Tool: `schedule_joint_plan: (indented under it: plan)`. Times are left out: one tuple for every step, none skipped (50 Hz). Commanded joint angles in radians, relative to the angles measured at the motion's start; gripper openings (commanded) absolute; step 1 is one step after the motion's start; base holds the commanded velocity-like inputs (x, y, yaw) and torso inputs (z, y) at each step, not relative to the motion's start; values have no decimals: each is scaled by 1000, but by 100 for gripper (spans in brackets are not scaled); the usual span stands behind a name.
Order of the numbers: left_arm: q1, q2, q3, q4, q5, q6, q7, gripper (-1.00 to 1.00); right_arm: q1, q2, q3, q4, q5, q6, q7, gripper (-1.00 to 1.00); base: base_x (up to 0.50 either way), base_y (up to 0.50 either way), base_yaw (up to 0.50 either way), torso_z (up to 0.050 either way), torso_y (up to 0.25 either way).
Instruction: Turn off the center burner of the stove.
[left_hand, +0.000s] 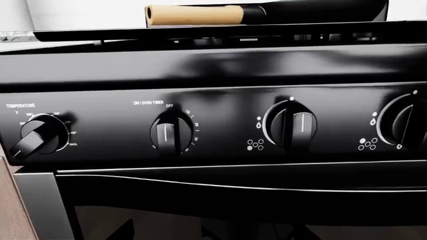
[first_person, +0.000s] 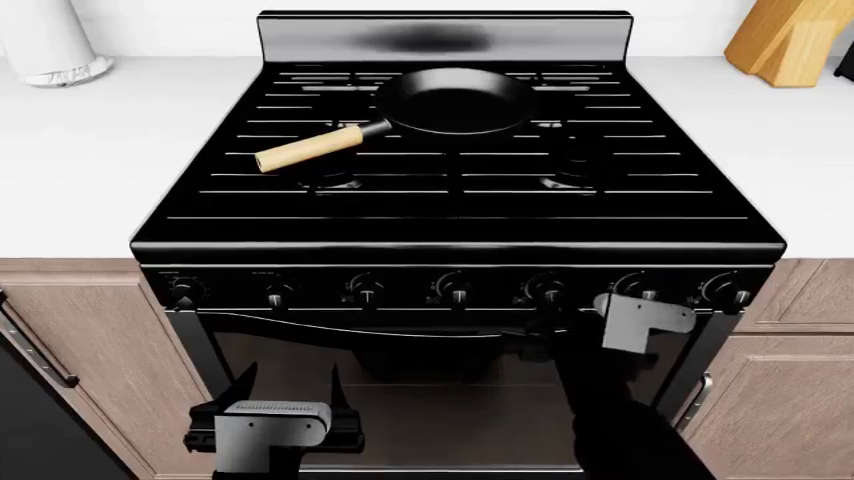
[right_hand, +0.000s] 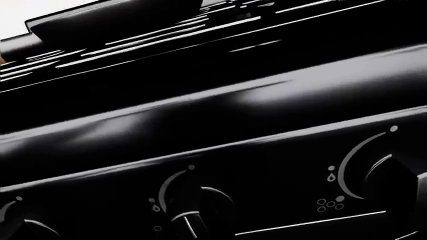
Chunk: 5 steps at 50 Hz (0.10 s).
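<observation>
Jaws: Plainly, we see our left gripper (first_person: 286, 392) low before the oven door, its two fingers spread apart with nothing between them; for our right gripper (first_person: 577, 322) we cannot tell, since its tips are lost against the black panel.
Right arm: we hold it raised from below, its grey wrist block just under the knob row, right of centre.
Left arm: we keep it lower, well apart from the knobs.
Writing: in the left wrist view we read "TEMPERATURE" over the temperature knob (left_hand: 37, 137), which is turned aslant, and "ON / OVEN TIMER" with "OFF" beside the timer knob (left_hand: 171, 134), its mark upright. Smaller numerals stay too fine to read.
Burner knobs: flame and dot symbols sit beside each burner knob (left_hand: 292, 124).
Stove (first_person: 461, 225): straight ahead between white countertops (first_person: 94, 150), seven knobs along its front.
Skillet (first_person: 454, 103): on the rear grates, wooden handle pointing left-forward.
Knife block (first_person: 787, 40): far right corner.
</observation>
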Motion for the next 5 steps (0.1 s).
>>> schedule_joint_plan:
  plan:
    - [-1, -3, 3, 4, -3, 1, -3, 100, -10, 14, 96, -4, -92, -9, 72, -100, 0, -5, -7, 0, 10]
    - [0, -3, 3, 5, -3, 0, -3, 100, -12, 13, 99, -3, -90, -11, 74, -100, 0, -4, -7, 0, 0]
    - [-1, -3, 3, 6, -3, 0, -3, 100, -12, 13, 101, -2, -86, -11, 75, -100, 0, 0, -7, 0, 0]
    - [0, -4, 3, 8, -4, 0, -4, 100, -15, 11, 108, -5, -80, -10, 77, -100, -13, -5, -7, 0, 0]
    - [0, -4, 3, 9, -4, 0, -4, 100, -17, 11, 112, -8, -75, -10, 79, -100, 0, -4, -7, 0, 0]
